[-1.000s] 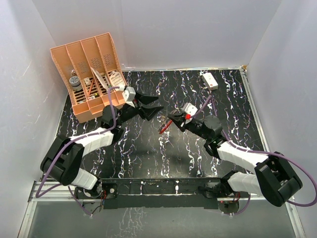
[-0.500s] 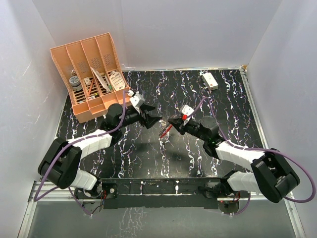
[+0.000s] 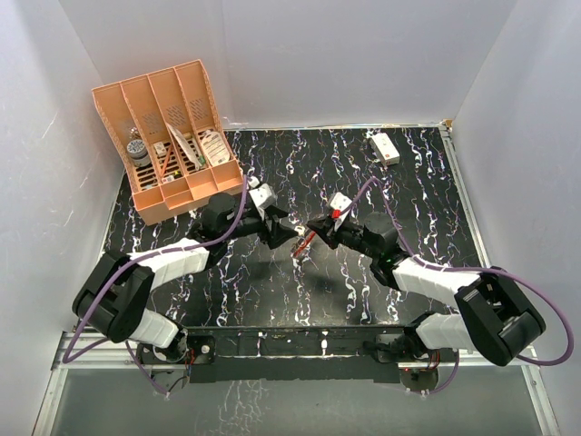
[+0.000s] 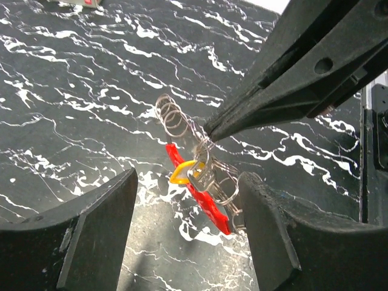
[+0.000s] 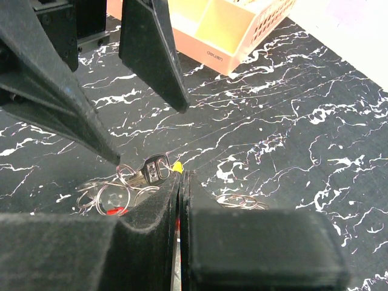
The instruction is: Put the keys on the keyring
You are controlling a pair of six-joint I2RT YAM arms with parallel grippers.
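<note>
White walls close in a black, white-veined bench (image 3: 272, 291), with an orange desk organizer (image 3: 168, 136) at the back left corner and a small white box (image 3: 384, 146) at the back right. Both arms meet tip to tip over the middle.

The right gripper (image 3: 317, 226) has its jaws clenched tight on the top of a small bunch. From where I stand it looks like the red keyring (image 4: 200, 194) is what it pinches, though the exact spot is hard to make out. The band slants down below the tip, with the silvery keys (image 4: 200, 173) and a yellow piece (image 4: 179, 174) against it and thin wire rings (image 4: 171, 115) beside it.

The left gripper (image 3: 285, 232) has its jaws released and spread wide. They stand on either side of the bunch, which sits between them, and I can see a clear gap only on the left side.
</note>
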